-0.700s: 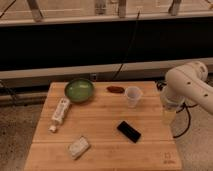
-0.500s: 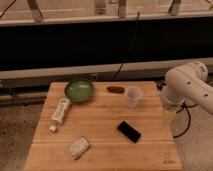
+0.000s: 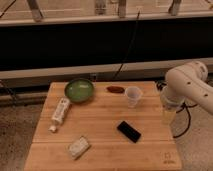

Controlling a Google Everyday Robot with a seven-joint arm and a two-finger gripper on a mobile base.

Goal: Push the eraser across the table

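The eraser (image 3: 129, 131), a small flat black block, lies on the light wooden table (image 3: 100, 115) right of centre, towards the front edge. My white arm (image 3: 187, 85) hangs over the table's right edge. The gripper (image 3: 168, 116) points down at that edge, to the right of the eraser and a little further back, apart from it.
A green bowl (image 3: 79, 90) stands at the back left. A small brown object (image 3: 115, 89) and a clear plastic cup (image 3: 133, 96) stand at the back. A white tube (image 3: 59, 113) lies at the left and a pale wrapped block (image 3: 79, 147) at the front left. Cables hang behind the table.
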